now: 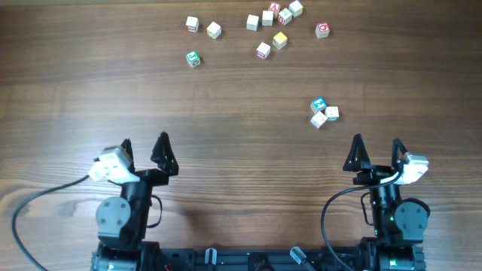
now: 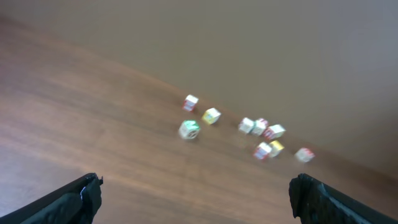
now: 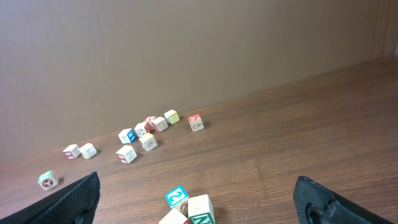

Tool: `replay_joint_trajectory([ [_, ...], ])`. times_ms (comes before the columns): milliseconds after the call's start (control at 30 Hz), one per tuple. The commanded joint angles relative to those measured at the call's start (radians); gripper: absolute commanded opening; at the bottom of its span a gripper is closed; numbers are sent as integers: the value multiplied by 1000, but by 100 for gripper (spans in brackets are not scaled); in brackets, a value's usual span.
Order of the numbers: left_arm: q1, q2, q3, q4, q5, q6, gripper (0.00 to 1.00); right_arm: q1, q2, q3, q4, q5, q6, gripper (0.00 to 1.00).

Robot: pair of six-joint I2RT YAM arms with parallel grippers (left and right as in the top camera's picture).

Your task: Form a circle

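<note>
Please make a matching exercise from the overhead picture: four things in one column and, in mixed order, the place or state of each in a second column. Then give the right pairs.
1. blue-faced cube
2. green-faced cube
3. yellow cube
4. left gripper

A. open, nothing between its fingers
B. in the far scatter, close beside a pale cube
C. in the tight group of three on the right side
D. apart from the others, on the left side

Pairs: 1-C, 2-D, 3-B, 4-A
</note>
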Motion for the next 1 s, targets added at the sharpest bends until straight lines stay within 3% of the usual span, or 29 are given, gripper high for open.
replay_joint_trajectory([
  [0,34,-87,-92,29,-31,67,100,3,-12,-1,2,-1,4,100],
  [133,75,-156,-156,48,-31,108,100,3,-12,-1,2,-1,3,100],
  [300,81,-156,-156,33,75,243,100,3,-12,-1,2,-1,4,100],
  [967,80,-153,-156,36,89,242,100,3,-12,-1,2,-1,3,100],
])
